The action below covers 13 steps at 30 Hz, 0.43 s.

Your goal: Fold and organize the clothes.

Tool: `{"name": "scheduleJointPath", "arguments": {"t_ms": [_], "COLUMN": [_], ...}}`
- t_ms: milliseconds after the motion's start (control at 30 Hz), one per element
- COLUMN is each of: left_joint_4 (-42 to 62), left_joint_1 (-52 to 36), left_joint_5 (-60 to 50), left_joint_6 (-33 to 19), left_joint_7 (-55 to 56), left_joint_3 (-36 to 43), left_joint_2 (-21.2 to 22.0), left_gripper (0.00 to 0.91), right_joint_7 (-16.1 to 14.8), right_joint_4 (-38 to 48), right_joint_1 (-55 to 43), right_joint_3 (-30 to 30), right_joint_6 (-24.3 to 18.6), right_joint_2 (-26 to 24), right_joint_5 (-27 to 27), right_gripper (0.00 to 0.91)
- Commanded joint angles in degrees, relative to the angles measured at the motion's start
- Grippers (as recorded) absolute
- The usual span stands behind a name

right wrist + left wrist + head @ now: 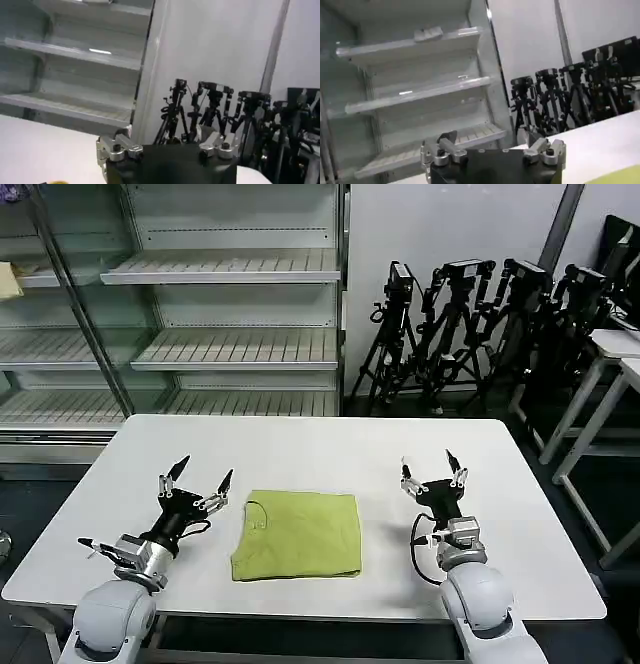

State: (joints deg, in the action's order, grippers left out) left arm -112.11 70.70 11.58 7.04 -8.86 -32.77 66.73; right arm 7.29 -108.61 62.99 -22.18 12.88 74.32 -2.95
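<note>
The clothes are a lime T-shirt [298, 534], folded into a neat rectangle and lying flat near the front middle of the white table [320, 446], its round neckline toward the left. My left gripper [201, 474] is raised just left of the shirt, open, holding nothing. To the right of the shirt my right gripper [431, 464] stands open and empty, also clear of the fabric. A corner of the shirt [620, 176] shows in the left wrist view beside the left gripper's body [492, 150]. The right gripper's body [165, 145] points toward the tripods.
Empty metal shelving [200, 324] stands behind the table. A cluster of black tripods [480, 324] leans against the wall at the back right. Two smaller white tables [610, 374] stand at the far right.
</note>
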Motion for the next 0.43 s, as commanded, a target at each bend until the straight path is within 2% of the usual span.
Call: {"name": "scheduleJointPath", "arguments": {"t_ms": [33, 367, 433], "left_joint_4": [0.04, 0.06, 0.57], "left_joint_1": [0.84, 1.60, 1.45], "left_joint_5": [-1.86, -2.17, -4.97], "left_joint_6": [-2.38, -3.72, -3.89], "left_joint_7": [1.09, 4.09, 5.23], "left_joint_3": [-1.12, -2.03, -2.18], "left_joint_2": [-0.69, -2.94, -3.21], "left_gripper": [0.907, 0.907, 0.907], "right_joint_7": [-0.44, -0.03, -0.04], "right_joint_4": [0.64, -2.34, -1.87], "right_joint_1": [-0.25, 1.52, 1.44], "right_joint_3": [-1.23, -2.58, -2.63], "right_joint_6": [-1.71, -2.35, -2.71], "right_joint_2": [-0.27, -1.23, -1.16], "right_joint_5": [0.57, -0.48, -0.38], "right_gripper": [0.907, 0.907, 0.907]}}
